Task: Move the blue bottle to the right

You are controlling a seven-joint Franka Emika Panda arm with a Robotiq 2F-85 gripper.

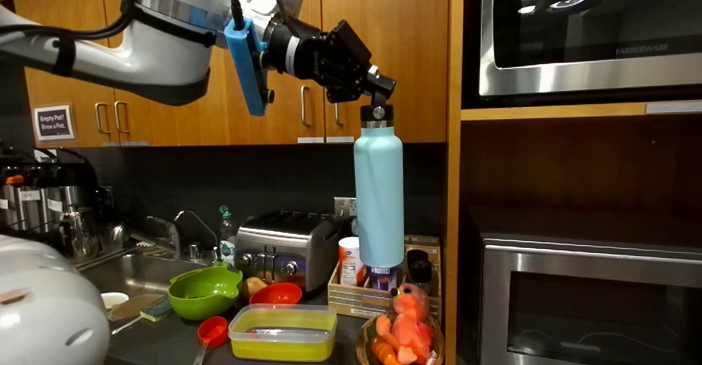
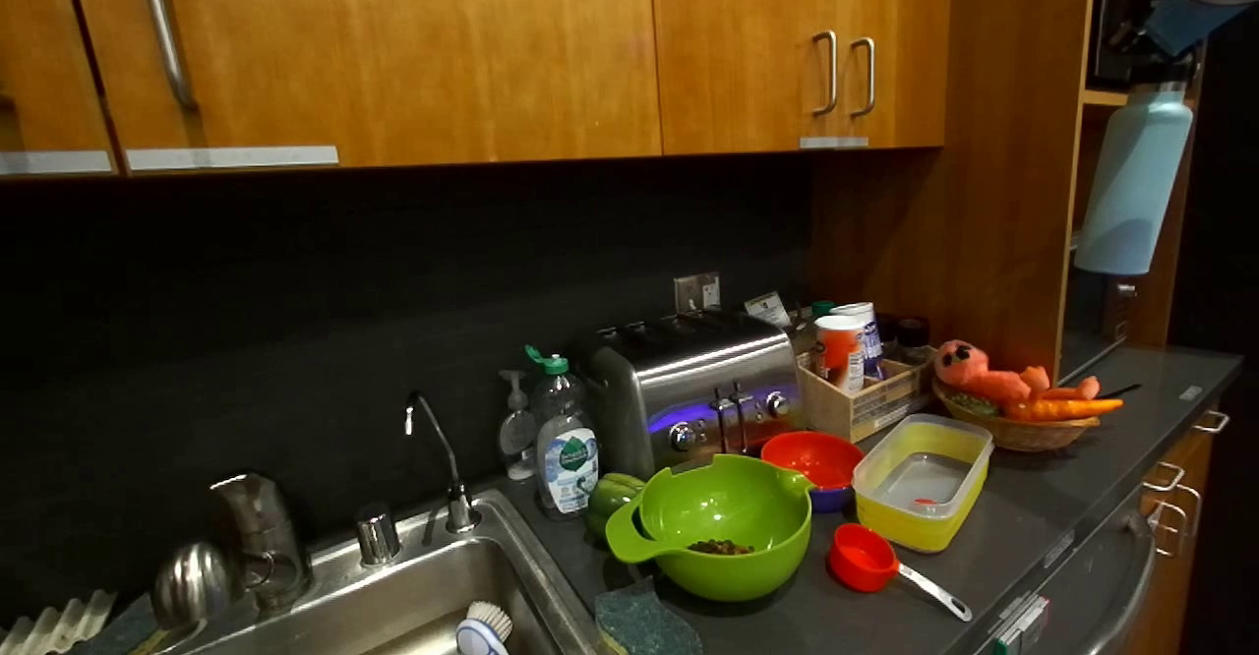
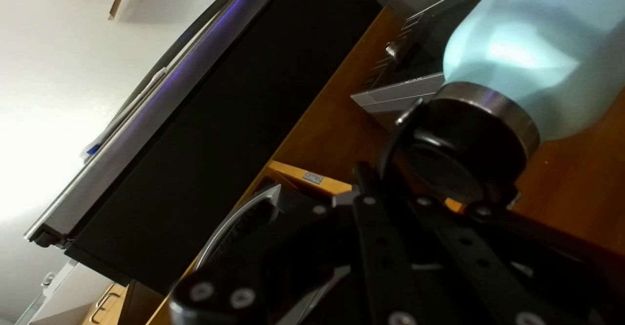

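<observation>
Holding one tall light-blue cylindrical bottle (image 1: pixel 379 195) by the black loop handle (image 1: pixel 378 100) of its one dark cap (image 1: pixel 377 114), with one black metal gripper (image 1: pixel 381 85) clenched on that loop. Suspended, cap uppermost, higher than one boxy steel toaster (image 1: pixel 285 247) with two knobs (image 2: pixel 682 436), and to the right of it in both exterior views.

Forward of the toaster, on the dark grey worktop (image 2: pixel 787 621): one rectangular translucent container (image 1: pixel 282 348), yellow below and pale at the rim; one round red measuring cup (image 2: pixel 861 562) with a metal handle; and, farther right, one round woven basket (image 2: pixel 1033 436) bearing one coral-pink plush toy (image 1: pixel 408 326) and at least one orange carrot (image 2: pixel 1072 407). Next, closer to the toaster: one lime-green bowl (image 2: pixel 733 576), and one round bowl (image 2: pixel 802 453), red above and blue beneath.

Just right of the toaster: one low tan box (image 2: pixel 877 409) with two labelled cylindrical canisters (image 1: pixel 351 261). Left of the toaster: one clear soap bottle (image 2: pixel 569 458) with a green cap, then one steel sink (image 2: pixel 531 566). Well right of the toaster in an exterior view: two steel-framed black microwaves (image 1: pixel 592 30), one over the other. Above the toaster: wooden cabinets (image 1: pixel 384 3), four bar handles (image 1: pixel 303 104) in sight.
</observation>
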